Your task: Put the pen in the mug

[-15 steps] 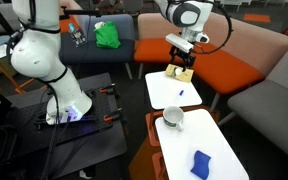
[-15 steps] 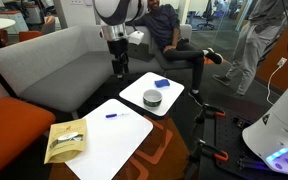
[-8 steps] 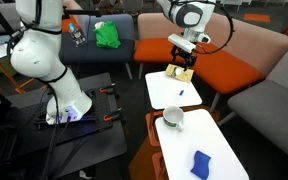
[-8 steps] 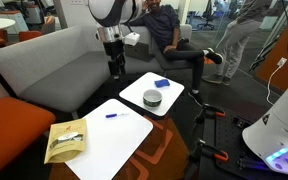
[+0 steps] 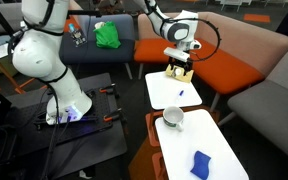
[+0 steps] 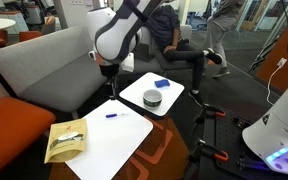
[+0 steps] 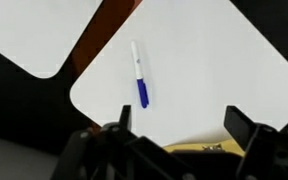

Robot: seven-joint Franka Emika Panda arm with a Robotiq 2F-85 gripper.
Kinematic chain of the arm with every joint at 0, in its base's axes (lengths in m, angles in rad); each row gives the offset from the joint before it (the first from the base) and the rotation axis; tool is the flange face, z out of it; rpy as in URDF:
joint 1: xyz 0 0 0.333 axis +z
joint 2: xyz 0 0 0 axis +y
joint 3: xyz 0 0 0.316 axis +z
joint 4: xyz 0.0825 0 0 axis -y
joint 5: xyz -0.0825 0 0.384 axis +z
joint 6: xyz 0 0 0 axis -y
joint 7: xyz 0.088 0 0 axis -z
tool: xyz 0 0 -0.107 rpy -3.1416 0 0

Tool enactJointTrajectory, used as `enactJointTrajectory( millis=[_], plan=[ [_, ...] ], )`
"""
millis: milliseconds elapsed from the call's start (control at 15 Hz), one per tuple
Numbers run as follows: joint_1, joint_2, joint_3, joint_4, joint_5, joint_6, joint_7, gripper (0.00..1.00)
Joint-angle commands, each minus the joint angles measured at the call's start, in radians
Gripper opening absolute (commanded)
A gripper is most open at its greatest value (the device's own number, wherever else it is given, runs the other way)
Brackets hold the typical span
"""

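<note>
Pen (image 7: 139, 75) lies flat on the white surface (image 7: 214, 60), well apart from the mug (image 5: 172, 118); jaws hang wide above it, empty.

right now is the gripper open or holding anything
Gripper: open, holding nothing; the pen lies apart from it on the white table.

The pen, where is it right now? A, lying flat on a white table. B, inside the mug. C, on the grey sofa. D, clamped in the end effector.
A: the wrist view shows the pen lying flat on the white table, with the open end effector empty above it, and in an exterior view the mug stands apart on another table.
</note>
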State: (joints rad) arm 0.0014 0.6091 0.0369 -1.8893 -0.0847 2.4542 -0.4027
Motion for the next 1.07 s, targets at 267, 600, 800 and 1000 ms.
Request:
enactJointTrajectory(
  millis=[267, 600, 800, 1000],
  plan=[
    [-0.042, 0.161, 0.017, 0.072, -0.05, 0.084, -0.022, 1.0],
    [-0.051, 0.306, 0.035, 0.223, -0.07, 0.042, -0.043, 1.0],
    [-0.046, 0.385, 0.033, 0.317, -0.072, 0.009, -0.042, 1.0],
    [-0.048, 0.454, 0.041, 0.414, -0.068, -0.023, -0.048, 0.95]
  ],
)
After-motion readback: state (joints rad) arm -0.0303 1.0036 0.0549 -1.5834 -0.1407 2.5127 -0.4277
